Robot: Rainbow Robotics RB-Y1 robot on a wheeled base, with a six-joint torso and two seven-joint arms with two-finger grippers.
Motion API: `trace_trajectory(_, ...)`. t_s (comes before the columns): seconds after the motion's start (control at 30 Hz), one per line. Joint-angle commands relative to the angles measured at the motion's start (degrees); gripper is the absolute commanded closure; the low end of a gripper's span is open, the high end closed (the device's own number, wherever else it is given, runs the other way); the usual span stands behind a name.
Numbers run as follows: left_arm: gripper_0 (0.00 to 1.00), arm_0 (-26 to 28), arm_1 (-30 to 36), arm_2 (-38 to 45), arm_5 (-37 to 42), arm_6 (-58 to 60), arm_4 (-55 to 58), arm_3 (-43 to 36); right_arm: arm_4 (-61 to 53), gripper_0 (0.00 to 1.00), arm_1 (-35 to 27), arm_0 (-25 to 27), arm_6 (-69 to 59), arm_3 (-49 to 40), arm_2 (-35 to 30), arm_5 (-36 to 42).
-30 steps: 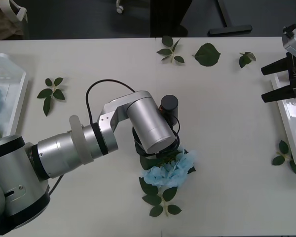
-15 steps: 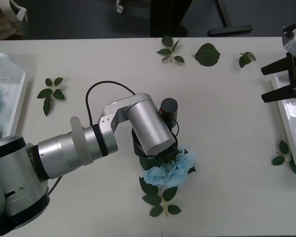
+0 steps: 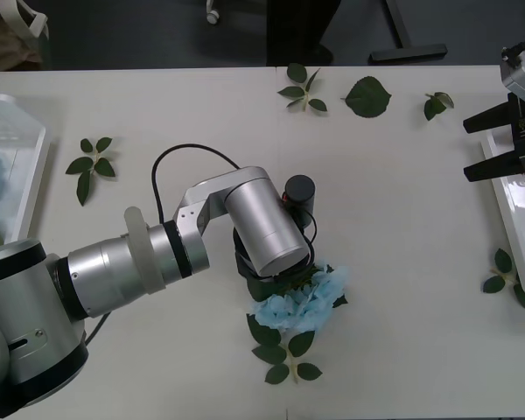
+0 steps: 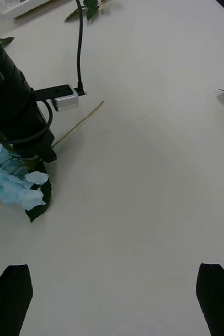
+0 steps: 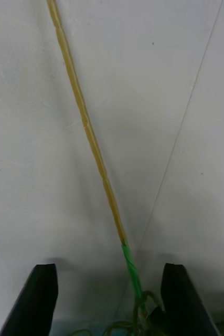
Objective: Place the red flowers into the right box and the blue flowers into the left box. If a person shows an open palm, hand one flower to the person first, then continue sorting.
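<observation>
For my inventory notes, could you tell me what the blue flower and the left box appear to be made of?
The blue flower looks artificial: thin, fabric-like matte petals on a stiff tan stem, likely plastic-coated. The left box seems to be white moulded plastic with a smooth, rounded rim.

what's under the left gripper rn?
The blue flower's stem lies on the table between the open left gripper fingers; its bloom pokes out beside the wrist. Contact is hidden.

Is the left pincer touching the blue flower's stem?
Apart. In the left wrist view, the stem runs between the open left pincer with bare table showing on both sides.
</observation>
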Motion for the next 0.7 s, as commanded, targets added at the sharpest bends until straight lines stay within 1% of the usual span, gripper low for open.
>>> trace_trajectory(0.03,1.0,-2.73,-0.68,-0.85,-0.73,2.71,-0.78,0.4,0.33,0.09,0.02,0.41,-0.51,-0.93,0.03,0.38)
trace_trajectory(0.57,1.0,-2.82,-0.06,-0.85,-0.73,2.1,-2.19,0.14,0.33,0.09,0.02,0.41,-0.51,-0.93,0.03,0.38)
trace_trajectory(0.7,1.0,-3.26,1.61,0.64,-0.2,1.48,-1.49,-2.59,0.24,0.09,0.02,0.41,-0.51,-0.93,0.03,0.38)
